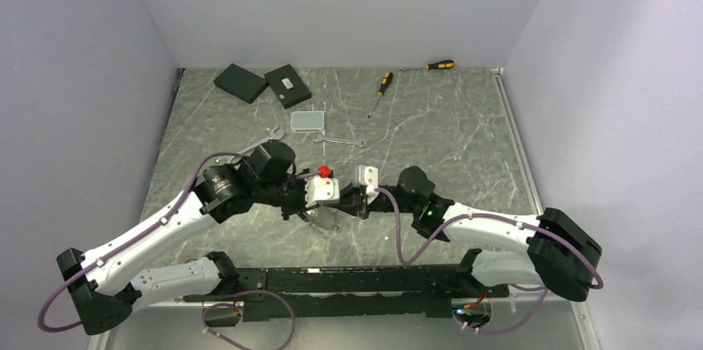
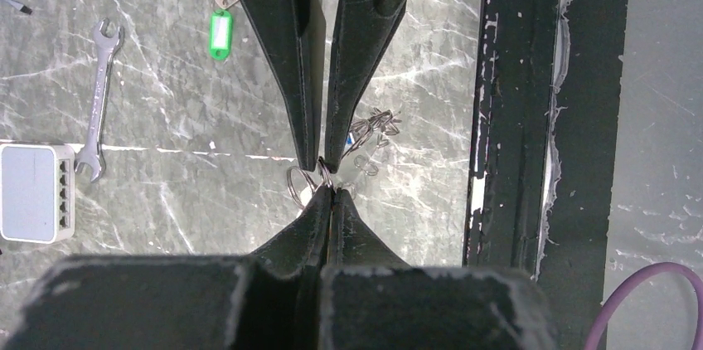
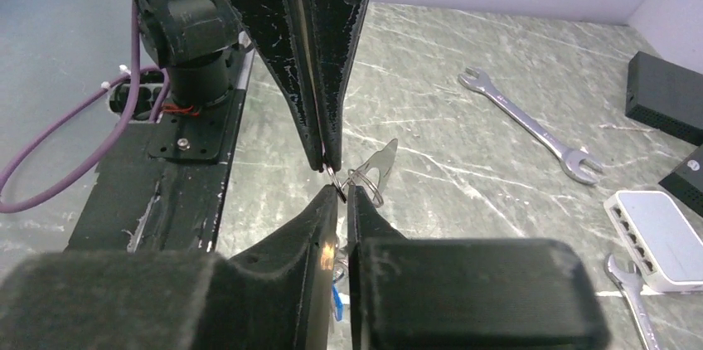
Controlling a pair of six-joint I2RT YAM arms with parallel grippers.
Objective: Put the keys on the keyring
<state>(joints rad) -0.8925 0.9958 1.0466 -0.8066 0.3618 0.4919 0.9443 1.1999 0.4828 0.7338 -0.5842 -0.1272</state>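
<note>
A green-tagged key (image 2: 220, 32) is seen lying on the table (image 2: 166, 226), near a wrench (image 2: 98, 101) and well apart from the action. At centre, the left gripper (image 2: 332, 192) is closed tip to tip on the thin wire keyring (image 2: 300, 181). The same ring is pinched from the opposite side by the right gripper (image 3: 342, 193), its fingers all but shut. A silver key (image 3: 381, 159) appears to be threaded on it just beyond the tips. The ring is judged light, springy and slippery. It is best held on the wire beside its split.
</note>
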